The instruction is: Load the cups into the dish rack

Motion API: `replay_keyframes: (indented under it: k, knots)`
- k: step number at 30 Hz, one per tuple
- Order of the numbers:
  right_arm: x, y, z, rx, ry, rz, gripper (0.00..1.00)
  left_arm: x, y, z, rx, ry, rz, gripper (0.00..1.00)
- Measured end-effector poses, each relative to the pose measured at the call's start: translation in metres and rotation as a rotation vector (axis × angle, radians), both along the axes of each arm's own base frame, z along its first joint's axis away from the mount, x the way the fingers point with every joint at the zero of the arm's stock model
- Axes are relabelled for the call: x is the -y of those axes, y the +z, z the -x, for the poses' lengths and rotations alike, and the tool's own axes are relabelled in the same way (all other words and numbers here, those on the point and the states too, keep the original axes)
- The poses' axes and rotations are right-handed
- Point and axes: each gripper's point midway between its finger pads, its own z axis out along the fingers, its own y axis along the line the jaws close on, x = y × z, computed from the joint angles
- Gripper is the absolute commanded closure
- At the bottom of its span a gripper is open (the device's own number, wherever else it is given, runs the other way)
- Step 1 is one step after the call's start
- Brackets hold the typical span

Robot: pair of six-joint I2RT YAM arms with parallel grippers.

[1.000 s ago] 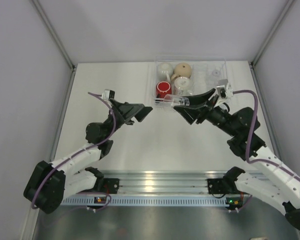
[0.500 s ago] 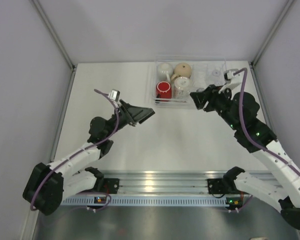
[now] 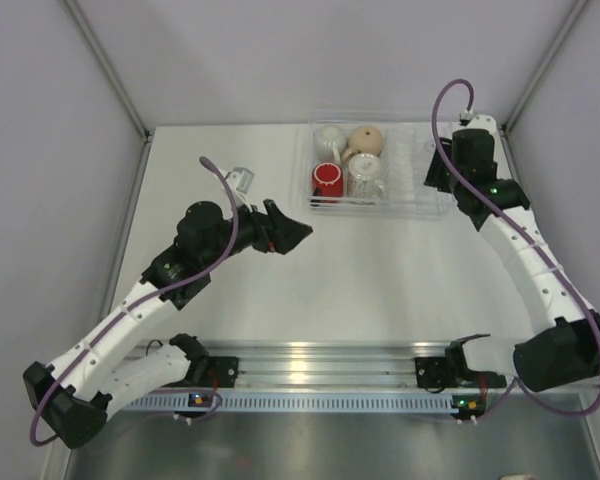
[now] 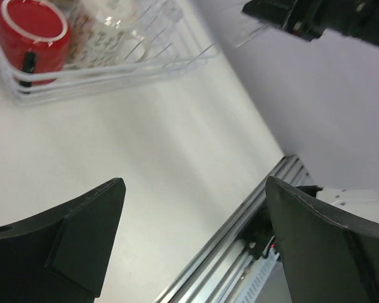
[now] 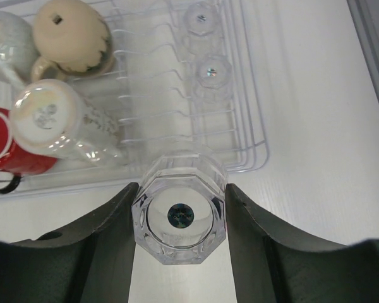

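Right wrist view: the right end effector (image 5: 179,197) is part-closed on a faceted clear glass (image 5: 179,221), 1 finger on each side. The glass's base and sticker face the camera, so its mouth probably points down. It hangs over the near rim of the dish rack (image 5: 177,120), at the right half, where the ribbed slots are bare.

A tan mug (image 5: 69,35), a patterned mug (image 5: 57,120) and a red mug (image 5: 6,151) fill the rack's left side. 2 small clear glasses (image 5: 213,71) stand toward the far right corner.

The left end effector (image 4: 192,189) is spread wide and holds nothing, hovering over the worktop (image 4: 132,151) left of the rack.

The step in hand looks like setting this glass down. It would go best by carrying the glass further in over the bare ribs, between the patterned mug and the 2 small glasses. Then lower it straight, without tilt. Spread the fingers only once the rim rests on the ribs, since smooth glass may slip or tip.
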Motion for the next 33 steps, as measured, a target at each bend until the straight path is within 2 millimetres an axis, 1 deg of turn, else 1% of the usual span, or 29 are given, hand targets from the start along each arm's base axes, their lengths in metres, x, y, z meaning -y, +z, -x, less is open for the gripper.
replay_keyframes:
  k: [2, 3, 5, 7, 9, 13, 17, 20, 24, 27, 30, 33]
  knots:
    - [0.014, -0.016, -0.009, -0.046, -0.034, 0.019, 1.00, -0.007, -0.022, 0.001, -0.037, 0.017, -0.082, 0.02]
    - [0.018, -0.023, -0.013, -0.069, -0.043, 0.022, 1.00, -0.011, -0.029, 0.002, -0.050, 0.023, -0.112, 0.02]
    - [0.025, -0.036, -0.024, -0.109, -0.054, 0.024, 1.00, -0.017, -0.036, 0.004, -0.055, 0.035, -0.148, 0.02]
    - [0.031, -0.049, -0.035, -0.147, -0.062, 0.031, 1.00, -0.022, -0.034, 0.008, -0.045, 0.042, -0.158, 0.02]
    - [0.035, -0.058, -0.044, -0.171, -0.067, 0.042, 1.00, -0.028, -0.028, 0.010, -0.023, 0.059, -0.153, 0.02]
    - [0.036, -0.075, -0.054, -0.201, -0.055, 0.062, 1.00, -0.032, -0.021, 0.014, -0.002, 0.066, -0.132, 0.02]
    - [0.035, -0.080, -0.068, -0.184, -0.033, 0.053, 1.00, -0.027, -0.027, 0.016, -0.021, 0.043, -0.124, 0.02]
    - [0.041, -0.088, -0.078, -0.184, -0.042, 0.044, 1.00, -0.024, -0.032, 0.018, -0.038, 0.021, -0.127, 0.02]
    - [0.049, -0.112, -0.086, -0.234, -0.058, 0.043, 1.00, -0.026, -0.032, 0.022, -0.031, 0.016, -0.118, 0.02]
    - [0.047, -0.130, -0.088, -0.275, -0.047, 0.032, 1.00, -0.028, -0.027, 0.026, -0.016, 0.016, -0.104, 0.02]
    - [0.043, -0.136, -0.089, -0.287, -0.033, 0.020, 1.00, -0.028, -0.022, 0.028, -0.003, 0.009, -0.092, 0.02]
    - [0.041, -0.139, -0.093, -0.282, -0.026, 0.013, 1.00, -0.028, -0.022, 0.028, -0.004, 0.007, -0.092, 0.02]
